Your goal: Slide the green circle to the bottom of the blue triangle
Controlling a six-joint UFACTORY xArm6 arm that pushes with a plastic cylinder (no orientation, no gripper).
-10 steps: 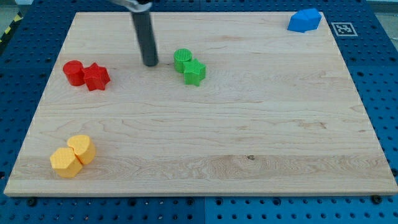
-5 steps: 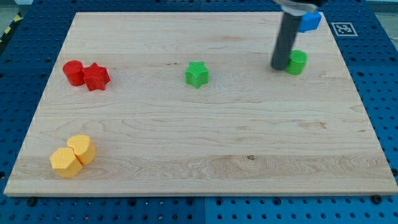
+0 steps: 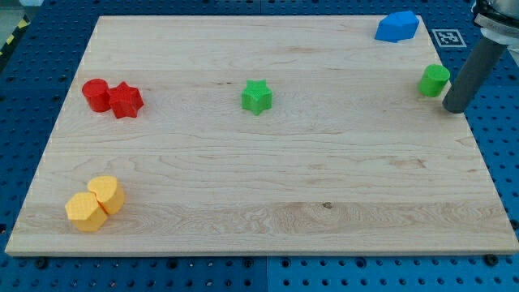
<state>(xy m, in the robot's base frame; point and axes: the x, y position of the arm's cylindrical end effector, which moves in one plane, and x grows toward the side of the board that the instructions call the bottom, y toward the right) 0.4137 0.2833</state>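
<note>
The green circle stands near the board's right edge, toward the view's top. The blue triangle lies in the top right corner of the board, up and to the left of the green circle, apart from it. My tip is just off the board's right edge, a little below and to the right of the green circle, not touching it. The dark rod rises from the tip to the view's top right.
A green star sits near the board's middle top. A red circle and a red star touch at the left. Two yellow blocks touch at the bottom left. The wooden board lies on a blue pegboard.
The green circle has been pushed from beside the green star far to the right, ending near the right edge. My tip has passed from its left side to its lower right.
</note>
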